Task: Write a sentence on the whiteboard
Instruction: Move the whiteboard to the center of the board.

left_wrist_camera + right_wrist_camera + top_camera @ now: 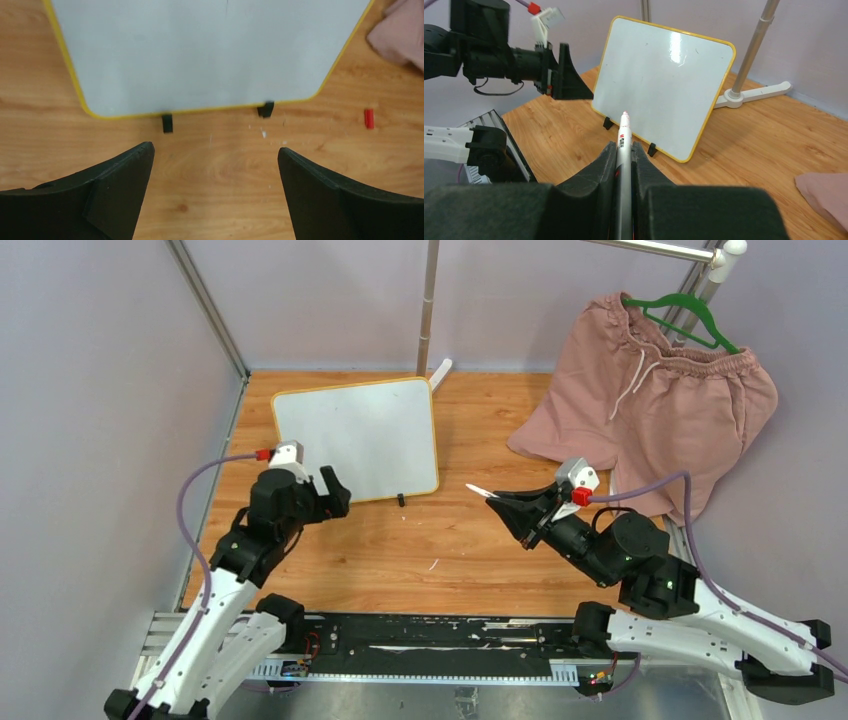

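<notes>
The whiteboard [355, 440] stands tilted back on two small black feet at the back left of the wooden table, its yellow-framed face [664, 85] blank; no sentence shows on it. My left gripper [312, 483] hovers open just in front of the board's lower edge [200, 109], nothing between its fingers [125, 190]. My right gripper [503, 503] is shut on a white marker [624, 135], well short of the board to its right. The marker's tip [472, 487] points at the board.
A small red cap [369, 118] lies on the table right of the board. Pink shorts [650, 400] on a green hanger hang over the back right. A metal pole [428, 310] with a white foot [754, 92] stands behind the board. Walls close off the left and back.
</notes>
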{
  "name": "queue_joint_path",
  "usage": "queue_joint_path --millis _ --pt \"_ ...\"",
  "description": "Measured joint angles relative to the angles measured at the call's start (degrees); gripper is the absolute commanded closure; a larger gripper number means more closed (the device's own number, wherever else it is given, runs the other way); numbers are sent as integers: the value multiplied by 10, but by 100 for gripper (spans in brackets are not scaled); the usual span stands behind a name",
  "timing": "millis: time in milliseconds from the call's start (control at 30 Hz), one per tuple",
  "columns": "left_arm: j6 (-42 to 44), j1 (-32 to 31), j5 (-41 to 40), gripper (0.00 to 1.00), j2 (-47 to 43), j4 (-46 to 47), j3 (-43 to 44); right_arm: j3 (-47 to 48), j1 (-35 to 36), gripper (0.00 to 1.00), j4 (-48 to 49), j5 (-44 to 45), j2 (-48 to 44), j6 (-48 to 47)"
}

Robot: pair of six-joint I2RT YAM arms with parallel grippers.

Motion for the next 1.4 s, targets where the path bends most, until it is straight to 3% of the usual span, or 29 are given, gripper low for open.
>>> queue_joint_path --millis 133,267,467,733,1067,1400 --pt "-47 -8 34 0 11 -5 -77 -15 0 100 -6 0 -17 -7" --pt "-81 -65 -11 1 3 -6 -111 -21 0 100 -8 0 -21 -11" --pt "-130 -99 -96 28 22 24 -151 -27 0 100 -8 2 -19 -12" --pt "-142 -99 -160 47 111 100 -189 -27 0 100 -8 12 -18 -16" --pt "-129 -83 -172 49 223 202 -195 -27 0 100 -8 16 -8 -24" --pt "-122 -53 -170 60 287 281 -196 -27 0 100 -7 23 -6 -30"
